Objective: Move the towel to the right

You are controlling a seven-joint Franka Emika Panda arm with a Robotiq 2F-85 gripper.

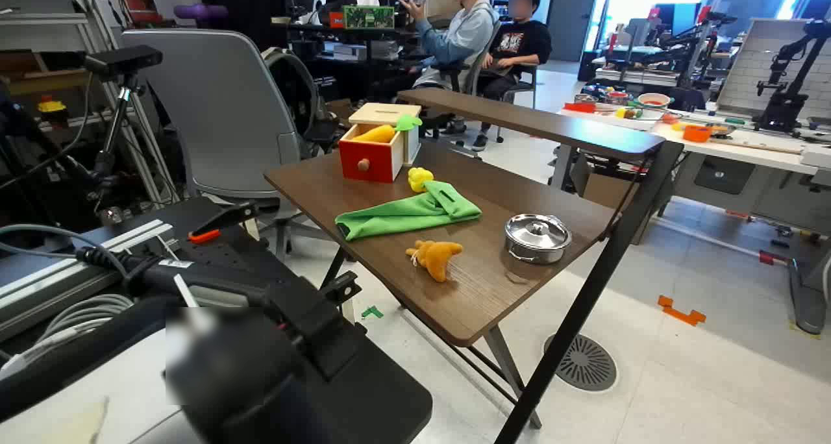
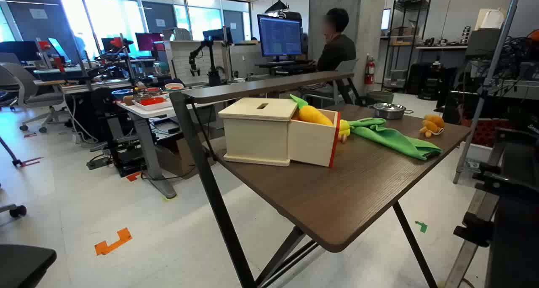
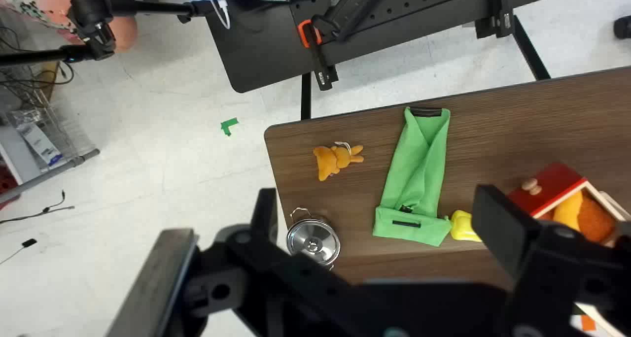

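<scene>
While the tool (image 3: 375, 206) gapes, the towel (image 3: 419, 167) lies folded.

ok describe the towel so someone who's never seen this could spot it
Find the brown table. In the wrist view, the towel lies on it between the orange plush toy and the red-fronted drawer. Unlike those neighbours, it's a long, folded strip of bright green cloth.

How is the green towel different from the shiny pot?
The towel is green, but the pot is silver and shiny. The towel is long and folded; the pot is round, with its lid on. The towel looks soft, while the pot looks hard. Both rest on the brown table.
</scene>
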